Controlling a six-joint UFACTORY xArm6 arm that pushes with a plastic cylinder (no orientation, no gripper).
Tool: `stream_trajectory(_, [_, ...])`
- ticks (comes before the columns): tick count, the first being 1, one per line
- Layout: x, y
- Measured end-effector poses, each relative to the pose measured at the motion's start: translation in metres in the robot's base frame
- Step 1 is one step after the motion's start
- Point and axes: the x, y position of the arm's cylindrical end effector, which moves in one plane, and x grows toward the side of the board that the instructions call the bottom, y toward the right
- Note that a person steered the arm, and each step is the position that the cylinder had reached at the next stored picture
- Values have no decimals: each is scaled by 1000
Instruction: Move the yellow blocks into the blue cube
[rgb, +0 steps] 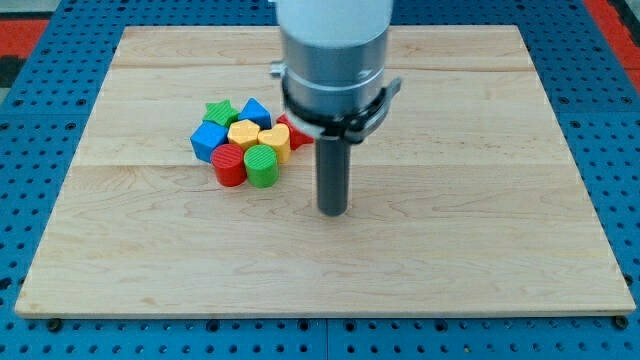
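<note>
With no jaws to report, my tip (333, 210) sits right of the cluster; the light, rigid yellow blocks (259, 137) likely slide easily leftward toward the blue cube (208, 139).

A pale wooden surface (450, 250) is lying on a blue pegboard. Eight small blocks are sitting on it in one tight cluster at the view's left of centre: a green star (219, 110), a blue cube (209, 139), another blue block (255, 111), two yellow blocks (244, 133) (275, 140), a red cylinder (229, 165), a green cylinder (263, 166), and a red star (296, 136), partly hidden.
</note>
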Motion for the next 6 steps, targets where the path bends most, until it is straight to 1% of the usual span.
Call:
stream_trajectory(1, [-39,-12])
stream_trajectory(2, [-58,-44])
stream_trajectory(3, [-67,-66])
stream_trajectory(4, [-68,-70])
stream_trajectory(5, [-68,-71])
stream_trajectory(6, [-66,-53])
